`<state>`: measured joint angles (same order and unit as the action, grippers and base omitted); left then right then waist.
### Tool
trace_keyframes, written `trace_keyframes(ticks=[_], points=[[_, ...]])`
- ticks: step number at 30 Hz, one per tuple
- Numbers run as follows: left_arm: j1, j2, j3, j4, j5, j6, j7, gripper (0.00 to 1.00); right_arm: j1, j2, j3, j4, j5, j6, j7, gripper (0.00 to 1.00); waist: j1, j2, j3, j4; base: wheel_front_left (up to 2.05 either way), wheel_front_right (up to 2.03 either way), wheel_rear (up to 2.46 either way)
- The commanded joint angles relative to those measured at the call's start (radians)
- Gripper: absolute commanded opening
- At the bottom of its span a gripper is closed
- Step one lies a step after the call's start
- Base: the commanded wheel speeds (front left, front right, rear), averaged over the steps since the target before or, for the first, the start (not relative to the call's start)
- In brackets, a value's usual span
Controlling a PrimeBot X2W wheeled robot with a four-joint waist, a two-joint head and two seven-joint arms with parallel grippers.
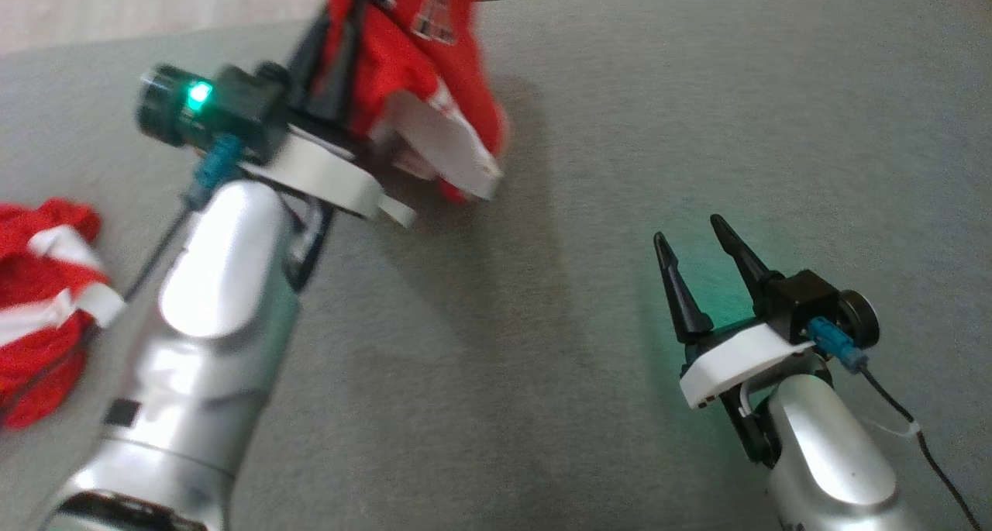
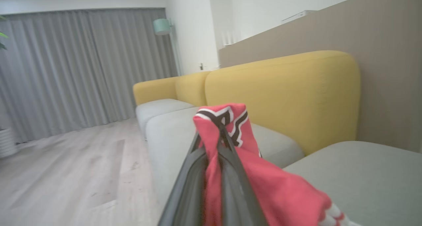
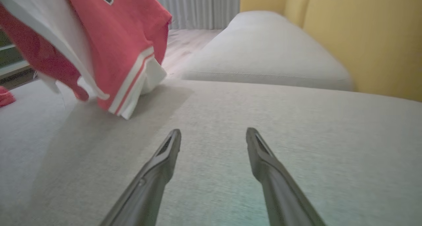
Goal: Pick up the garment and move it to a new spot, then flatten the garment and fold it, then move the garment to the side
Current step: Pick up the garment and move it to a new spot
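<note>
A second red garment (image 1: pixel 43 298) with white stripes lies crumpled at the left edge of the grey sofa seat (image 1: pixel 620 128). No writing shows on it.

Next to the right, the left gripper (image 2: pixel 212 135) is closed on the garment (image 1: pixel 434 74), with a bunch of the cloth pinched between its two dark fingers. The garment hangs from it over the far left part of the seat. It is red, with white panels and a hem trimmed in white bands with a thin red line between them. It carries black block lettering outlined in white, but the letters are folded and cut off, so they cannot be read. Its lowest hem hangs close over the seat, and whether it touches cannot be told. It throws a wide shadow on the cushion to its right.

Further right, near the seat's near right corner, the right gripper (image 1: pixel 694 244) stands open with its fingers well apart. It holds nothing and is well apart from the hanging cloth.

In all there are two red garments, one held and one lying, and two grippers, one closed and one open
</note>
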<state>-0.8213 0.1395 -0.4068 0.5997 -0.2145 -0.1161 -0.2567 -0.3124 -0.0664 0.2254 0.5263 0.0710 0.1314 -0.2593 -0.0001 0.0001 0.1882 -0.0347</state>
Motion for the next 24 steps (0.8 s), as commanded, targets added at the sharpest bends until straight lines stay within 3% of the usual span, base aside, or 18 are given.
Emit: trace_keyframes(ticks=[1, 6, 12, 13, 14, 15, 24], points=[[-0.022, 0.001, 0.016, -0.052, -0.01, -0.006, -0.005, 0.0, -0.007, 0.015, 0.021, -0.035, 0.008, -0.001, -0.002, 1.0, 0.0001, -0.0001, -0.026, -0.088, 0.0, 0.0, 0.0], [0.042, -0.044, 0.005, -0.057, -0.032, -0.008, -0.005, 0.0, 0.0, 0.016, 0.02, -0.042, 0.026, -0.001, -0.002, 1.0, 0.0001, -0.0001, -0.024, -0.136, 0.0, 0.0, 0.0], [0.125, -0.061, -0.009, -0.019, -0.027, -0.01, -0.005, 0.0, 0.006, 0.016, 0.014, -0.049, 0.04, -0.001, -0.002, 1.0, 0.0001, -0.0001, -0.011, -0.134, 0.0, 0.0, 0.0], [0.133, -0.063, -0.006, -0.016, -0.026, -0.01, -0.005, 0.14, 0.005, 0.016, 0.011, -0.05, 0.041, -0.001, -0.002, 1.0, 0.0001, -0.0001, -0.009, -0.128, 0.0, 0.0, 0.0], [0.139, -0.063, -0.002, -0.015, -0.022, -0.008, -0.005, 0.37, 0.004, 0.016, 0.009, -0.05, 0.042, -0.001, -0.002, 1.0, 0.0001, -0.0001, -0.008, -0.122, 0.0, 0.0, 0.0], [0.146, -0.064, 0.004, -0.015, -0.02, -0.006, -0.005, 1.0, 0.004, 0.016, 0.007, -0.05, 0.044, -0.001, -0.002, 1.0, 0.0001, -0.0001, -0.008, -0.115, 0.0, 0.0, 0.0], [0.224, -0.058, 0.088, -0.064, -0.002, 0.021, -0.005, 1.0, 0.007, 0.016, -0.016, -0.055, 0.056, -0.001, -0.002, 1.0, 0.0001, -0.0001, -0.032, -0.039, 0.0, 0.0, 0.0]])
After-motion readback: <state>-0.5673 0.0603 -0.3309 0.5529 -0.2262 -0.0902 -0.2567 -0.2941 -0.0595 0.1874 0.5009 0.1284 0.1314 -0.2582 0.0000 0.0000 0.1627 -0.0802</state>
